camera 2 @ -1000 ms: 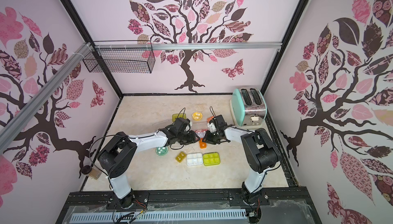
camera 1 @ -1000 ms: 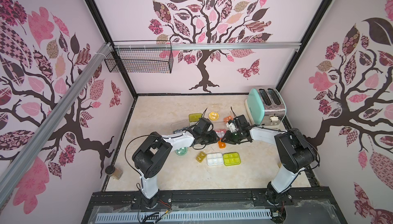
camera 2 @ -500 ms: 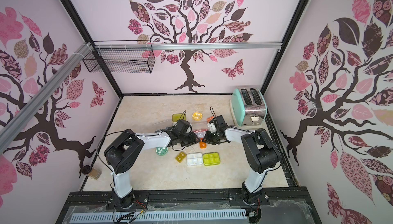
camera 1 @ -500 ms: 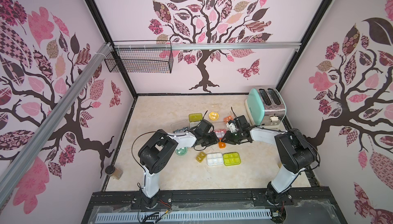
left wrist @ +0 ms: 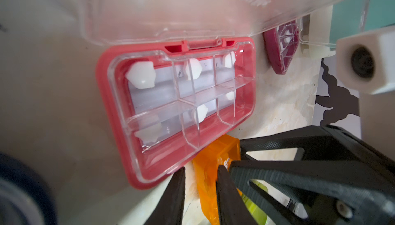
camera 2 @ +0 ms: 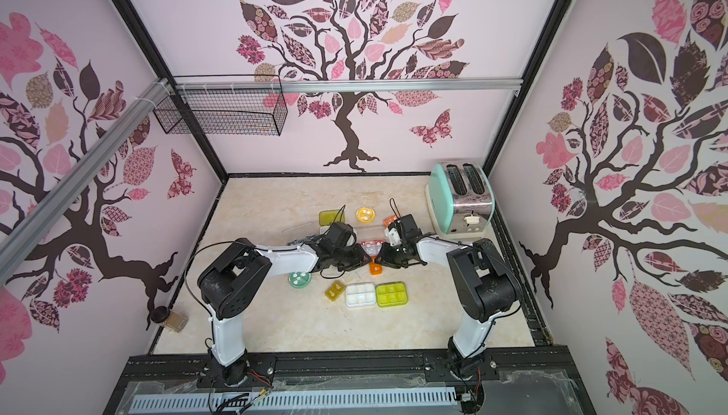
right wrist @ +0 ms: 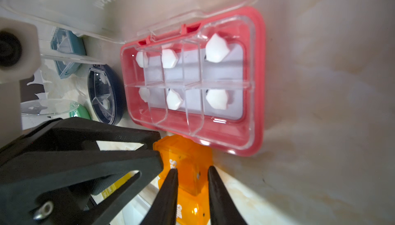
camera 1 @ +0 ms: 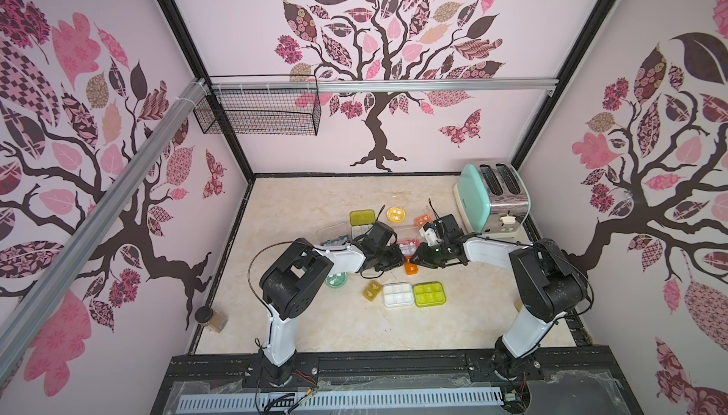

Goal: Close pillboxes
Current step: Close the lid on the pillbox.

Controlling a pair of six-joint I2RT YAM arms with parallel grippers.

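Observation:
A small orange pillbox [camera 1: 410, 268] lies mid-table with both grippers meeting over it. My right gripper [right wrist: 192, 178] is part open at this orange pillbox [right wrist: 188, 159], not gripping it. My left gripper [left wrist: 201, 183] comes from the opposite side. One of its fingers touches the orange pillbox [left wrist: 213, 159]; the other stands off it, so the jaws are narrowly open. Just behind lies a red pillbox [left wrist: 177, 110] with white pills and its clear lid up. White [camera 1: 398, 294], lime [camera 1: 429, 294] and amber [camera 1: 372, 290] pillboxes lie nearer the front.
A mint-green toaster [camera 1: 492, 196] stands at the back right. Round green [right wrist: 79, 110], navy [right wrist: 104, 93], blue [right wrist: 66, 50] and maroon [left wrist: 282, 42] pillboxes crowd round the arms. A dark-lidded jar [camera 1: 210, 317] sits by the left wall, below a wire basket [camera 1: 260, 111].
My left gripper has moved down to the orange pillbox and its jaws have narrowed. The right arm has stayed still at the box.

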